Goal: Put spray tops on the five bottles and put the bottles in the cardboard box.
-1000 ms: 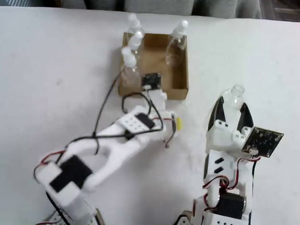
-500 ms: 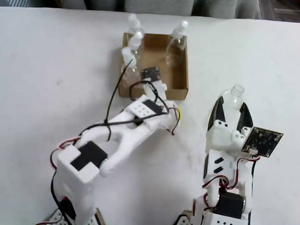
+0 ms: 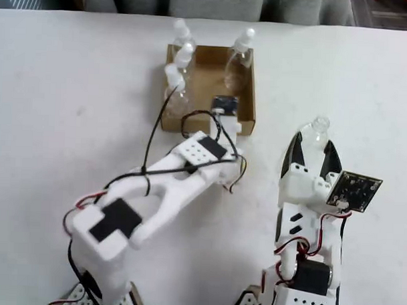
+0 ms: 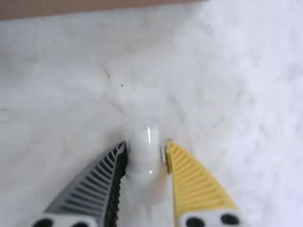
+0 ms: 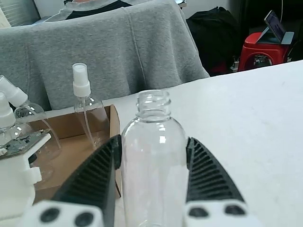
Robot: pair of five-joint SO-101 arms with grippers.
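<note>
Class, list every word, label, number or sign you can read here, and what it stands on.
None can be read. The open bottle, the capped bottles and the cardboard box show no print; any marking on the camera board is too small to read.

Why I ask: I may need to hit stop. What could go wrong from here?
The left gripper pinches the spray top at its very tips; it might slip or tilt.
The open bottle in the right gripper has a narrow neck, so a misaligned top could miss or tip it.
The left arm's cable loops close to capped bottles in the cardboard box and might snag one.
</note>
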